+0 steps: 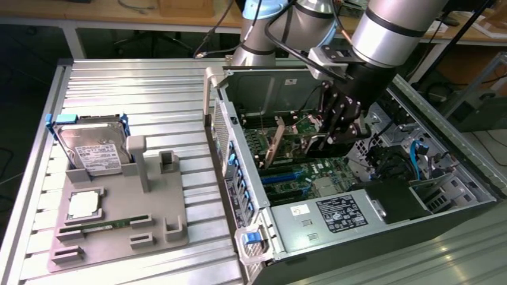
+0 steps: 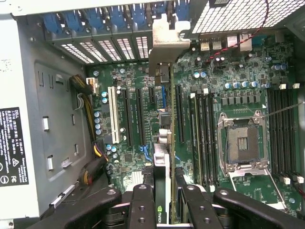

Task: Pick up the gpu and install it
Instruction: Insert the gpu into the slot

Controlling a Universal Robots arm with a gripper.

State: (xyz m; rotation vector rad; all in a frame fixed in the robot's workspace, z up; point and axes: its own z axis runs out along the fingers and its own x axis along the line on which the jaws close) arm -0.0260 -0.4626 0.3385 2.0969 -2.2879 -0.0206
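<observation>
The gpu (image 1: 276,145) is a thin brownish card standing on edge inside the open computer case (image 1: 443,196), above the green motherboard (image 1: 317,172). My gripper (image 1: 336,130) reaches down into the case and is shut on the card's end nearest the arm. In the wrist view the black fingers (image 2: 143,205) clamp the gpu (image 2: 162,160), which is seen edge-on. It runs away from the gripper (image 2: 167,210) to its silvery bracket (image 2: 167,43) at the rear slot openings. The card lies along the expansion slots (image 2: 140,114). I cannot tell whether it is seated in one.
A grey tray (image 1: 158,196) on the exterior view's left holds a hard drive (image 1: 95,148), a processor chip (image 1: 83,205) and a green memory stick (image 1: 103,227). Inside the case are the power supply (image 1: 333,217), the bare processor socket (image 2: 243,143) and cable bundles (image 2: 90,167).
</observation>
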